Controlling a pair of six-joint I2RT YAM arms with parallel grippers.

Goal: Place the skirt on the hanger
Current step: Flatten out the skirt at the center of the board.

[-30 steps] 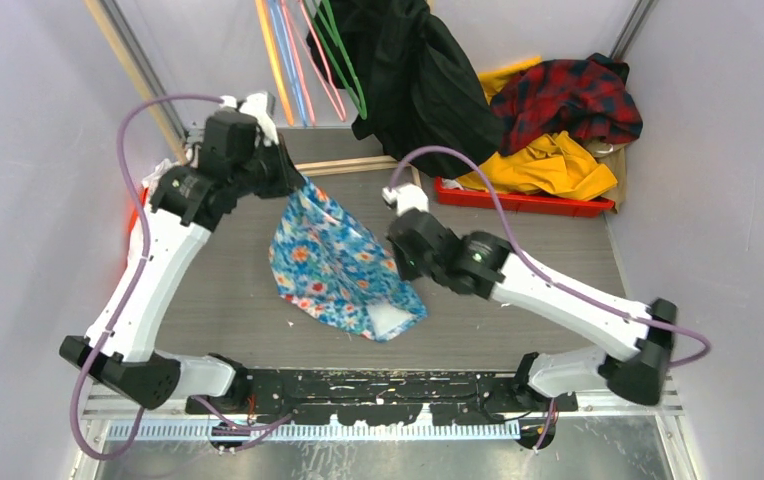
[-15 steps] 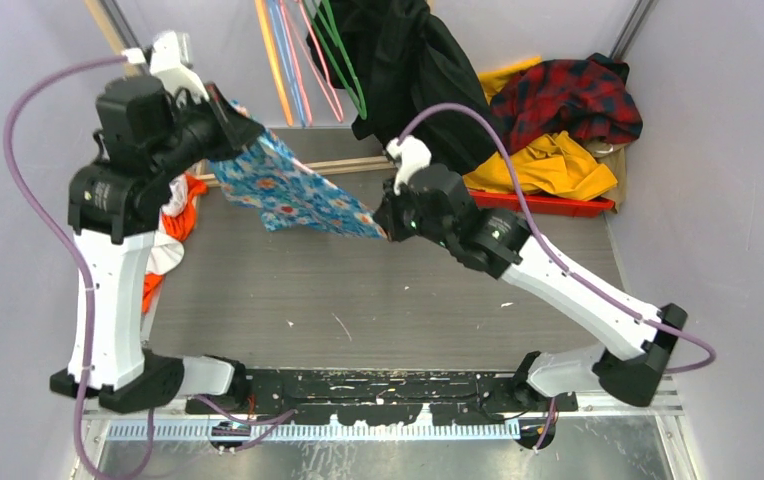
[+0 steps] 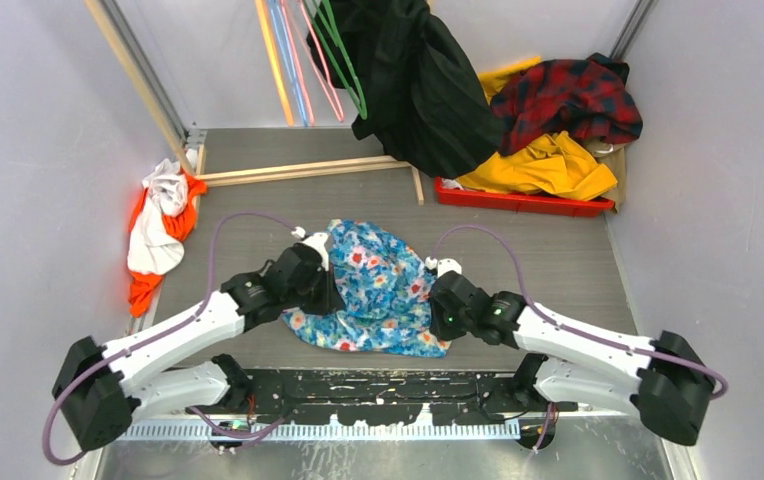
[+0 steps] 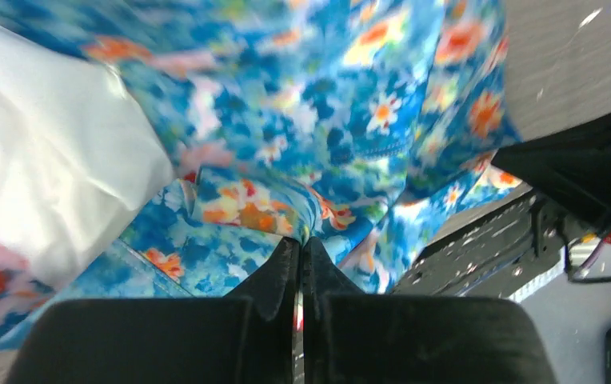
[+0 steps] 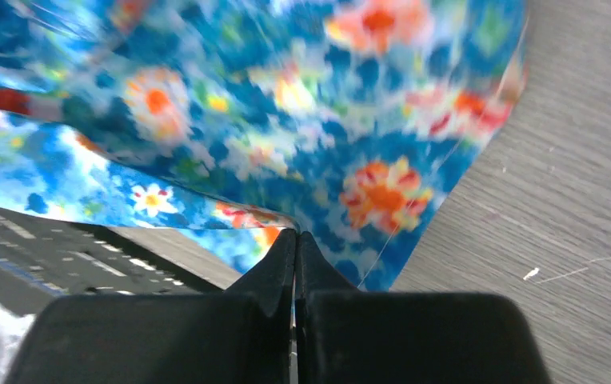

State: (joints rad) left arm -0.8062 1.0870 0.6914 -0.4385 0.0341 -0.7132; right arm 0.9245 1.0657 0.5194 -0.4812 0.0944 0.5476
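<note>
Blue flowered skirt [image 3: 373, 285] heaped on table [image 3: 558, 265]; left gripper [image 4: 301, 244] clamped on its nine o'clock edge, right gripper [image 5: 295, 236] clamped at four o'clock

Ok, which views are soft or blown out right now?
Top external: sharp, evenly lit, skirt clear. Left wrist: print blurred, white patch at left washed out, left pincer crisp. Right wrist: flowers smeared toward the top, table at right sharp.

text: none readable | skirt [image 3: 378, 290]: floral print only, no lettering | labels, numbers: none legible
</note>
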